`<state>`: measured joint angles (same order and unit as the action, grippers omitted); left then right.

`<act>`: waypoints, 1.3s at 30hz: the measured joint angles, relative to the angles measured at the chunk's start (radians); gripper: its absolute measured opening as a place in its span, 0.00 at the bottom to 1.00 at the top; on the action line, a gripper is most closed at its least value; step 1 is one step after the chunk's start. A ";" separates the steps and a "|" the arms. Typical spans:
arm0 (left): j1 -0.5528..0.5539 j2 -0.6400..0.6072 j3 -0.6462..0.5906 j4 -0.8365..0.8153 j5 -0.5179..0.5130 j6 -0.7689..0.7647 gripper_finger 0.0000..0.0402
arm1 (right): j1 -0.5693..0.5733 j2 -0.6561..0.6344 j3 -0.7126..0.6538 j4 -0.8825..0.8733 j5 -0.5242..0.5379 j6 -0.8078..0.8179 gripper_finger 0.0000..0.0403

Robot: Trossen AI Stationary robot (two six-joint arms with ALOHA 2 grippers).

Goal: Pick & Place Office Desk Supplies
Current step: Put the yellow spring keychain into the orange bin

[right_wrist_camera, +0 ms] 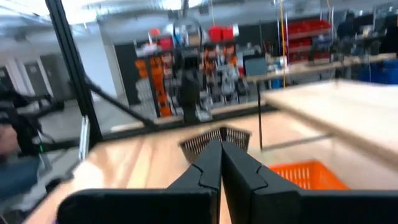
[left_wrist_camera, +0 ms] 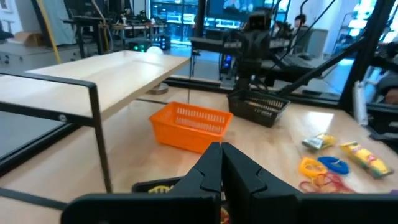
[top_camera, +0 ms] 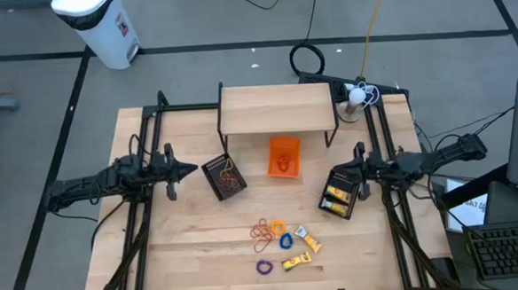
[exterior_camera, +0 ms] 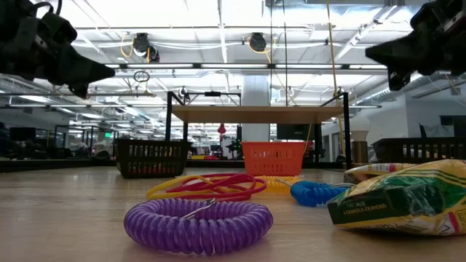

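The office desk supplies lie loose near the table's front: orange-red rubber bands [top_camera: 263,234], a blue ring [top_camera: 286,241], a purple coiled ring [top_camera: 264,267] [exterior_camera: 196,224] and yellow packs [top_camera: 309,241] [top_camera: 296,262]. My left gripper [top_camera: 192,169] [left_wrist_camera: 221,149] hovers shut and level at the table's left, beside a black basket [top_camera: 225,176] holding coloured bands. My right gripper [top_camera: 358,167] [right_wrist_camera: 220,146] hovers shut at the right, just above a second black basket [top_camera: 339,195] with yellow packs. Neither holds anything.
An orange basket [top_camera: 284,156] stands mid-table in front of a wooden shelf [top_camera: 277,108] on thin black legs. A white lamp-like object [top_camera: 356,95] sits at the far right corner. Bare wood lies between the baskets and the loose items.
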<state>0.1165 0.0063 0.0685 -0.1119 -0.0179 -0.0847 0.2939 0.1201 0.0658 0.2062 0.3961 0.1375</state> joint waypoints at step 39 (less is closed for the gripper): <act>0.000 0.000 0.000 -0.005 0.062 -0.093 0.05 | 0.132 1.585 1.087 -0.518 -0.034 0.350 0.37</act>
<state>0.1162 0.0063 0.0685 -0.1173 0.0441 -0.1782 0.4263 1.7048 1.1533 -0.3119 0.3621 0.4878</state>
